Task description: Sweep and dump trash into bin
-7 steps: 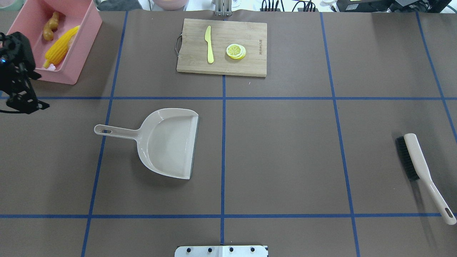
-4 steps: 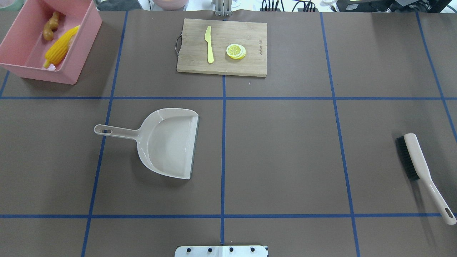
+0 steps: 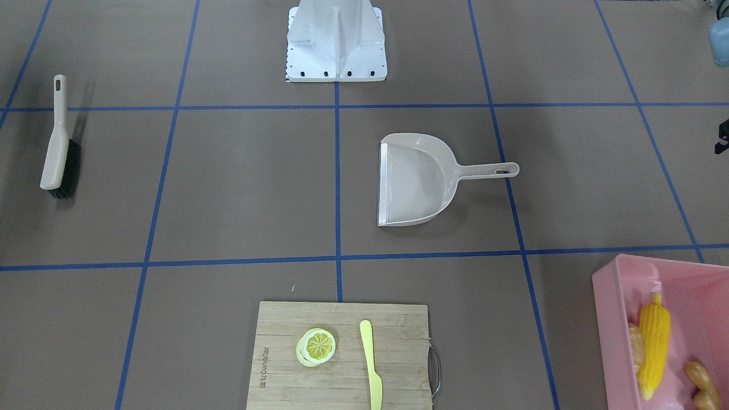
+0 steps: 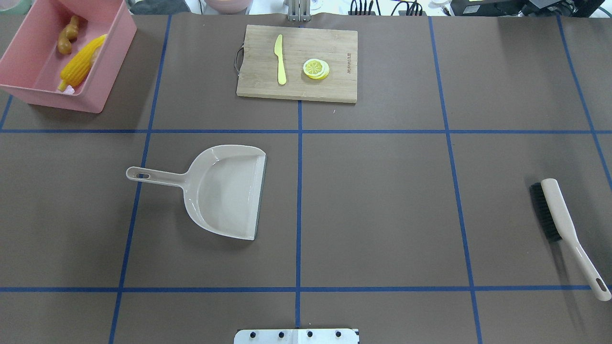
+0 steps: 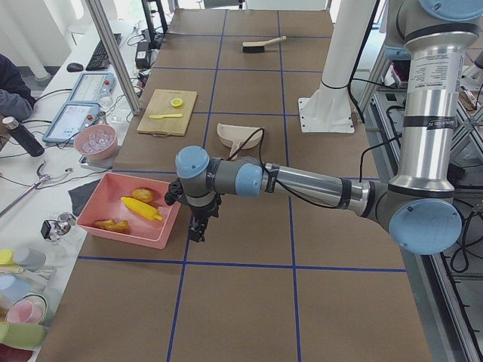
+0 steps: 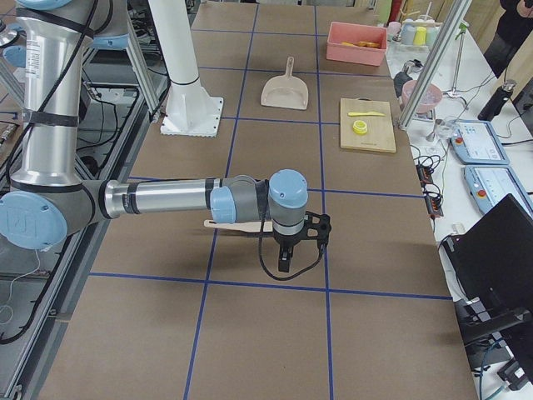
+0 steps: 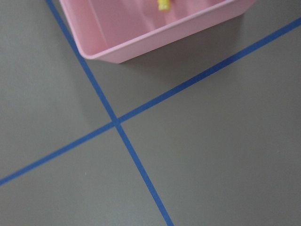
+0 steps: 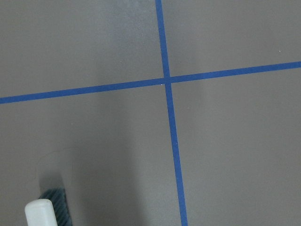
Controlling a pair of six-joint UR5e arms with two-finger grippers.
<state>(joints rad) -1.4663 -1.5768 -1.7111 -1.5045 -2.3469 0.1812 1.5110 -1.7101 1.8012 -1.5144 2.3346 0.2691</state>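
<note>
long yellow corn cob [image 4: 82,62], glossy brown potato [image 5: 143,195], knobbly tan ginger root [image 4: 68,36] are all lying inside pink bin [image 4: 52,98] | left tool [image 5: 196,235] is hanging just beside bin, grip state: cannot tell | right tool [image 6: 285,267] is hanging well apart from bin, grip state: cannot tell

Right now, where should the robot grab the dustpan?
By its thin handle, coming straight down from above. The dustpan lies flat, open side up, and the handle sticks out sideways toward the robot's left, so the jaws could probably close across its narrow width.
</note>
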